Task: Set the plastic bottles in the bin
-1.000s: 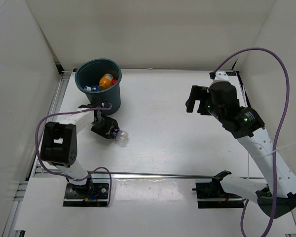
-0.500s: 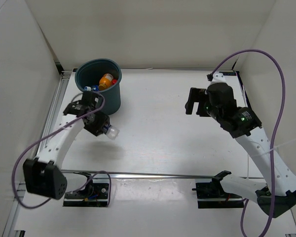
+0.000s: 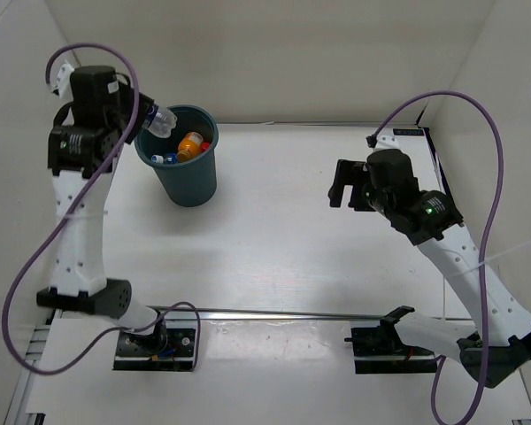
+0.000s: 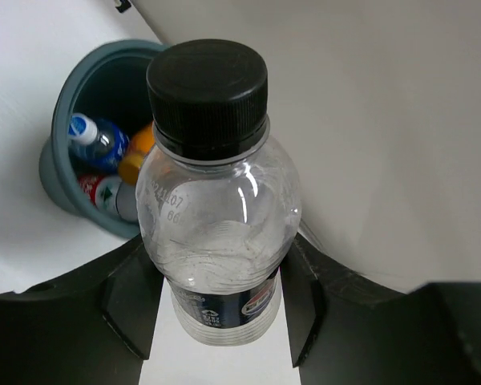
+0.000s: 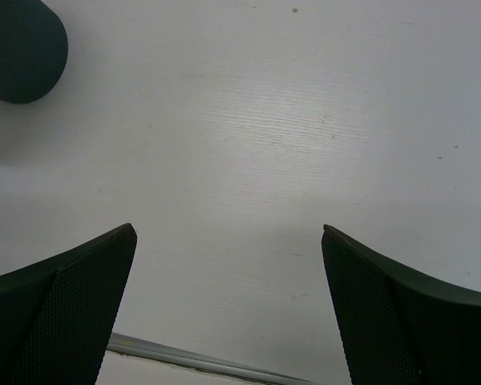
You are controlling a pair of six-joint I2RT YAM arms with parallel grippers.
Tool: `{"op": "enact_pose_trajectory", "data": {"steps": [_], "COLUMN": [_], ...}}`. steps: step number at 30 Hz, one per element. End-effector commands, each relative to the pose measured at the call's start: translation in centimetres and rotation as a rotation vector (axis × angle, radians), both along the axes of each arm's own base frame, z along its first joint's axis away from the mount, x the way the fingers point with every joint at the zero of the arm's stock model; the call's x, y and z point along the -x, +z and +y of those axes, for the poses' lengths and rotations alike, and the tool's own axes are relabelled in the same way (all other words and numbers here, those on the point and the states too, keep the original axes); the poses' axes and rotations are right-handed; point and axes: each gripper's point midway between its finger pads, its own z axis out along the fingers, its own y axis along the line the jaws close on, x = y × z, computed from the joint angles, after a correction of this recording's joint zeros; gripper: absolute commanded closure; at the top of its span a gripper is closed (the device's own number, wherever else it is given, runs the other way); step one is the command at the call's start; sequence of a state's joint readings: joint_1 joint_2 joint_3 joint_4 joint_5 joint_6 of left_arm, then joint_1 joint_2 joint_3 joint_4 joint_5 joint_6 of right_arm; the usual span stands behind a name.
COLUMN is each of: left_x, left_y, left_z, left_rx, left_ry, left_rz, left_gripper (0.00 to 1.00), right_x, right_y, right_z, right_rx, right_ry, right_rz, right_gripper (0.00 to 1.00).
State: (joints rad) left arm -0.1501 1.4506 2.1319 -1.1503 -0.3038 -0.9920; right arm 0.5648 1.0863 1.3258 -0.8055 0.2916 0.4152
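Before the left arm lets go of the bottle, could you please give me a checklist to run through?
1. Left gripper shut on the small clear bottle: ok, fingers on both sides of its lower body.
2. Bottle above the opening of the bin: cannot tell. The top view shows it at the left rim, not the centre.
3. Bin upright with its mouth unobstructed: ok.
4. Room left in the bin: ok, the bottles inside lie below the rim.
5. Right gripper out of the way: ok, it is open, holds nothing and is well apart from the bin.
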Motion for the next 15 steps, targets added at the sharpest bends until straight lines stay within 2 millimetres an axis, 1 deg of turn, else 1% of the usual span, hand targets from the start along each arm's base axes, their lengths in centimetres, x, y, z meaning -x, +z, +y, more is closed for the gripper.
{"op": "enact_pose_trajectory", "data": {"steps": [1,2,3,4,5,6,7,8,9,10,11,12,13,14,15], "left_x": [-4.5,-5.5,-6.6,-7.7,-8.4,-9.7,-10.4,-10.8,-11.8,-12.1,-12.1,-12.3,-12.4,-12.4,-12.3], "left_y": [-3.3,-4.0,-3.3,-4.4,-4.3,-4.6,-4.5,-4.8,-5.9,-5.8,-5.9,-5.9,-6.8,-6.5,-6.3], "left_z": [1.6,1.9,2.7,2.8,2.3,2.7,2.7,2.7,3.1,3.8,3.6,3.9,4.1,4.3,4.1], "left_rx": [-0.101,-0.098,-0.096,-0.088,-0.084,-0.095,-0.103,-0.112,-0.113,-0.112,-0.117,-0.108,-0.101,-0.086,-0.081], "left_ry": [0.016,0.021,0.026,0.020,-0.008,-0.005,-0.008,-0.013,-0.004,0.010,-0.004,-0.008,-0.012,-0.009,-0.019], "left_rz": [0.106,0.119,0.072,0.084,0.069,0.067,0.063,0.078,0.106,0.102,0.104,0.096,0.117,0.102,0.093], "left_gripper": [0.39,0.36,0.35,0.33,0.33,0.33,0.33,0.32,0.30,0.28,0.18,0.13,0.09,0.00,0.00], "right_x": [-0.5,-0.5,-0.3,-0.2,-0.2,0.0,0.1,0.1,0.2,0.2,0.2,0.4,0.3,0.2,0.4], "right_y": [1.5,1.5,1.8,2.0,1.9,2.2,2.9,2.9,3.5,3.5,3.9,4.2,4.2,4.3,4.5], "right_z": [0.5,0.4,0.3,0.1,-0.2,-0.3,-0.6,-0.6,-0.8,-0.8,-0.8,-0.9,-1.1,-1.3,-1.4], "right_rx": [-0.039,-0.032,-0.037,-0.027,-0.017,-0.023,-0.029,-0.029,-0.029,-0.029,-0.027,-0.033,-0.018,-0.014,-0.019], "right_ry": [0.005,0.010,0.010,0.009,0.001,0.000,-0.010,-0.010,-0.004,-0.004,0.001,0.000,-0.001,-0.009,-0.009], "right_rz": [-0.045,-0.047,-0.055,-0.068,-0.064,-0.073,-0.094,-0.095,-0.113,-0.113,-0.124,-0.133,-0.139,-0.141,-0.149], "right_gripper": [0.00,0.00,0.00,0.00,0.00,0.00,0.00,0.00,0.00,0.00,0.00,0.00,0.00,0.00,0.00]}}
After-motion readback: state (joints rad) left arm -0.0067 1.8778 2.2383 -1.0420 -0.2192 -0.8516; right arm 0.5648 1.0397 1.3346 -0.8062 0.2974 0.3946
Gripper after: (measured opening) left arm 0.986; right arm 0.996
